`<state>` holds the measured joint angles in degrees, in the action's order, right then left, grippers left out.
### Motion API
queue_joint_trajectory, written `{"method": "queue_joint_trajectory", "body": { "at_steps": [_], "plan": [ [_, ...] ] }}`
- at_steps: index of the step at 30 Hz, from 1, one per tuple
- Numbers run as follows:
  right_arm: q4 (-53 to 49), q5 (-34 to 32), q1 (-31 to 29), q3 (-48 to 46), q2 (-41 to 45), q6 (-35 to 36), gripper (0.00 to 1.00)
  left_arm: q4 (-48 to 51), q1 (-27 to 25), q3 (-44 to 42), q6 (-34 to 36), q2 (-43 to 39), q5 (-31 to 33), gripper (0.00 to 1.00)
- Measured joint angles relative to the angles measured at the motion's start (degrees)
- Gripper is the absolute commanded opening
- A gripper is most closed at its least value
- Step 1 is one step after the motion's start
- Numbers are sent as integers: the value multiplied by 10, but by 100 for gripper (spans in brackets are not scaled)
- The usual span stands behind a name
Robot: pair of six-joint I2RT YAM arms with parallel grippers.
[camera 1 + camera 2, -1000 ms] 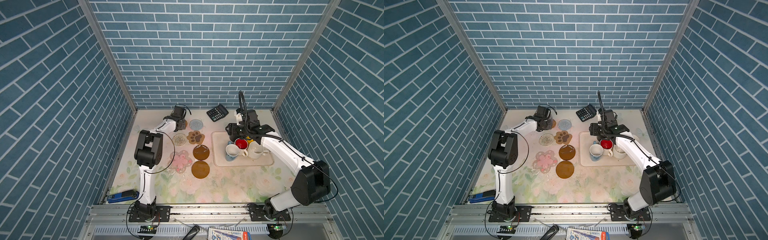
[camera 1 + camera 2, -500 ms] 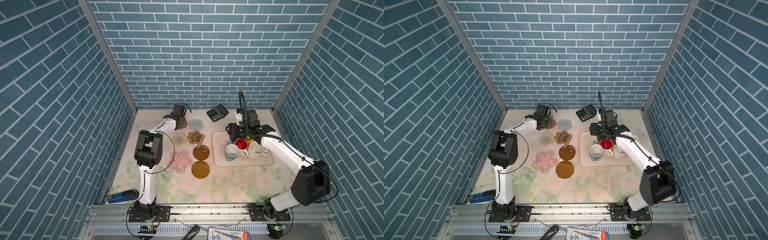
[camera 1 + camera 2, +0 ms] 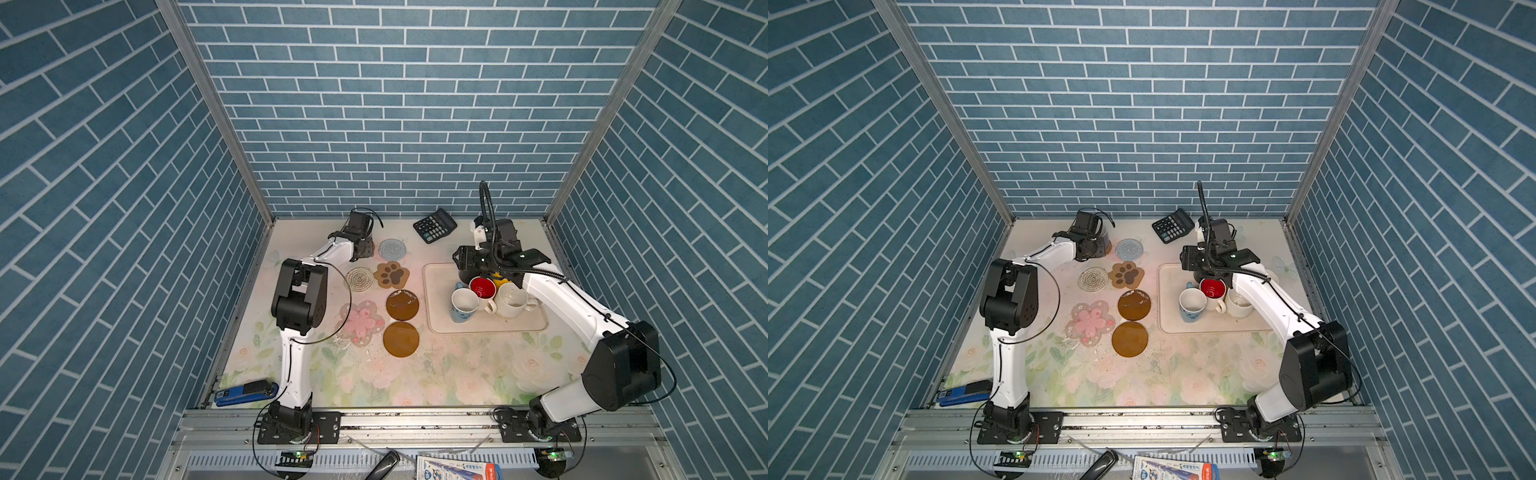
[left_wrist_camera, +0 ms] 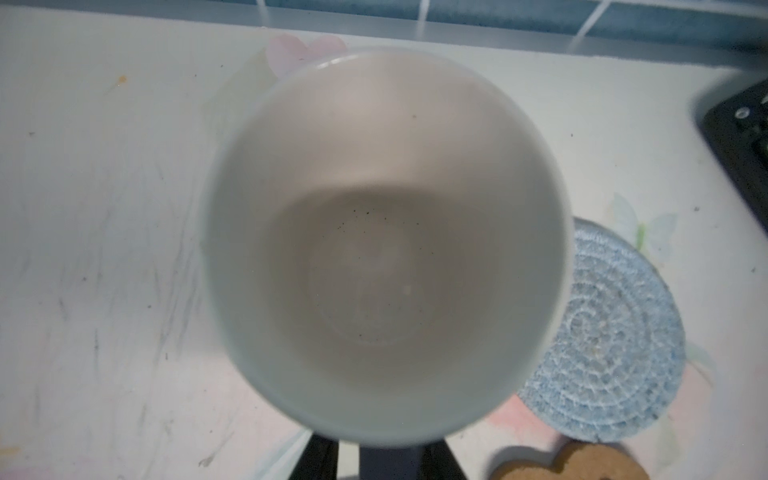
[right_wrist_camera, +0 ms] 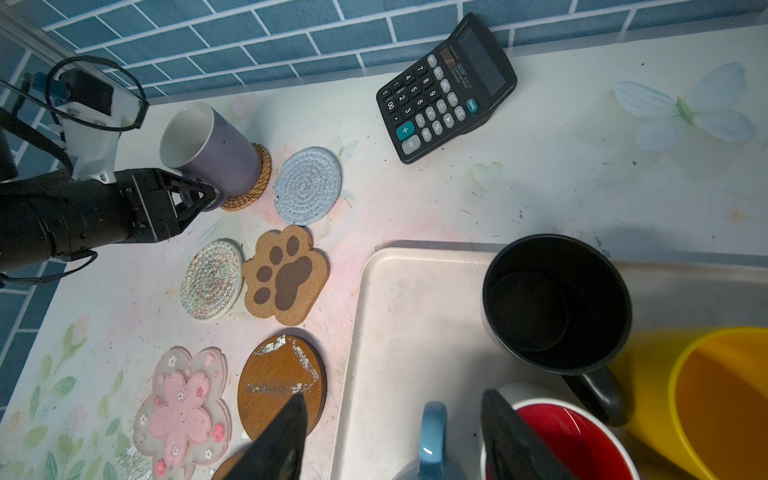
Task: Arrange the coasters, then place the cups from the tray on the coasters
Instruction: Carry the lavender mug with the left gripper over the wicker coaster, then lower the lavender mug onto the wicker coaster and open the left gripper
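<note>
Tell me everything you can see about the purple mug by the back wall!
The purple mug is a tall, smooth, glossy cup that looks ceramic. It is lavender outside and white inside, and empty but for a few dark specks. It stands upright on the woven tan coaster near the back wall, beside the blue-grey coaster. The left gripper is at its handle; whether it grips is unclear.

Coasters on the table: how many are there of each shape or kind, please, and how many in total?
Round woven coasters: 3 (tan one under the lavender ceramic mug, blue-grey one, pale one)
Amber round disc coasters: 2
Brown paw-shaped cork coaster: 1
Pink flower-shaped coaster: 1
Total: 7
</note>
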<state>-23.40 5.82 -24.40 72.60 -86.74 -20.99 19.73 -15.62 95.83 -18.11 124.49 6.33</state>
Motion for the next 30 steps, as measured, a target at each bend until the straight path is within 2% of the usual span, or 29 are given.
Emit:
{"method": "queue_joint_trajectory", "body": {
  "at_steps": [7, 10, 13, 20, 25, 30],
  "plan": [
    [-38, 2, 30, 39, -11, -3, 74, 2, 0, -11, -5, -2, 4, 71],
    [-58, 2, 49, 81, -26, -6, 73, 9, 0, -11, -5, -9, 12, 83],
    [-81, 6, 73, 123, -46, -9, 59, 18, -2, -11, -7, -27, 19, 89],
    [-155, 13, 127, 212, -114, -11, 0, 43, -5, -20, -15, -97, 40, 94],
    [-203, 4, 138, 231, -137, -4, 0, 68, -12, -23, -26, -144, 54, 95],
    [-212, 4, 138, 197, -138, -1, 0, 82, -44, -32, -31, -184, 61, 95]
  ]
}}
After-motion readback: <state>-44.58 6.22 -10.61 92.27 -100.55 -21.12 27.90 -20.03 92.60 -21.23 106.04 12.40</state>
